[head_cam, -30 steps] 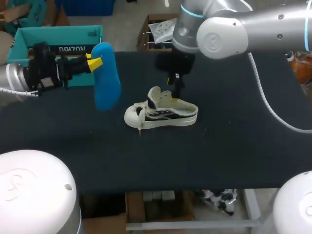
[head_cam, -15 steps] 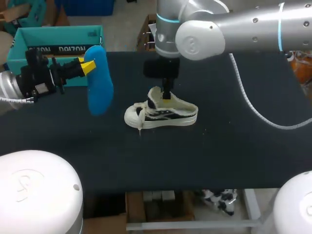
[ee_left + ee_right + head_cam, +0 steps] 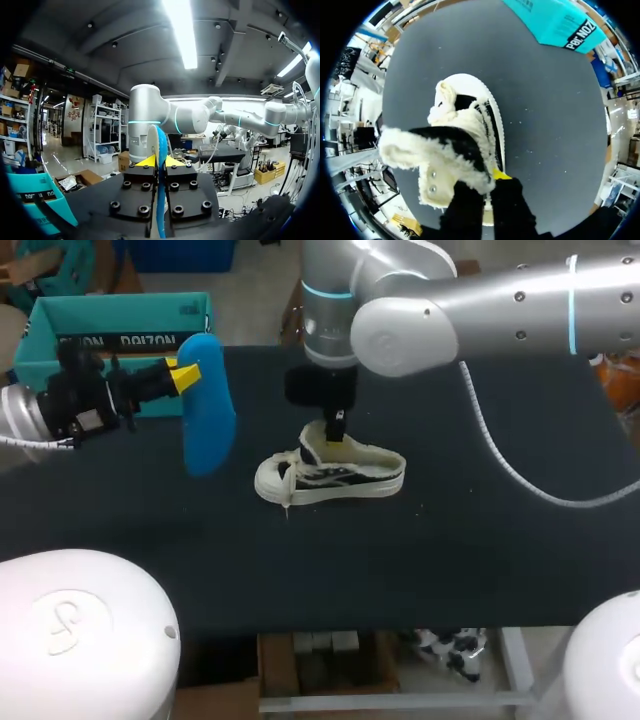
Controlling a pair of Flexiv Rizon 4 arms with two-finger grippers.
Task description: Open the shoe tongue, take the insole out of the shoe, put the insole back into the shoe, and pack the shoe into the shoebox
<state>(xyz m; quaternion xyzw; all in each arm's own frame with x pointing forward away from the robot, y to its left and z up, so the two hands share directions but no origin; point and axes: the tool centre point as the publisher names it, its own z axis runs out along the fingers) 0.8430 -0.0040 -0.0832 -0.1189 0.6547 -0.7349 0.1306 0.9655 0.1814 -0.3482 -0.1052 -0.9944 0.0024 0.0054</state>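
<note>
A white and black shoe [image 3: 330, 476] stands on its sole mid-table, its fleece-lined tongue [image 3: 316, 447] standing up. My right gripper [image 3: 335, 430] comes down from above and is shut on that tongue [image 3: 445, 150]; in the right wrist view the right gripper [image 3: 487, 187] shows one yellow fingertip [image 3: 501, 174] against the shoe [image 3: 470, 107]. The blue insole [image 3: 207, 405] hangs in the air left of the shoe, with my left gripper [image 3: 185, 375] shut on its upper end. In the left wrist view the insole [image 3: 160, 142] stands edge-on between the left gripper [image 3: 159, 162] fingers.
An open teal shoebox [image 3: 120, 325] stands at the table's far left corner, behind the left arm; it also shows in the right wrist view as the shoebox [image 3: 560, 22] beyond the shoe's toe. The dark table [image 3: 480, 530] carries nothing else.
My right gripper moved left onto the shoe's tongue and went from open to shut on it. The left arm drew the insole slightly to the left.
</note>
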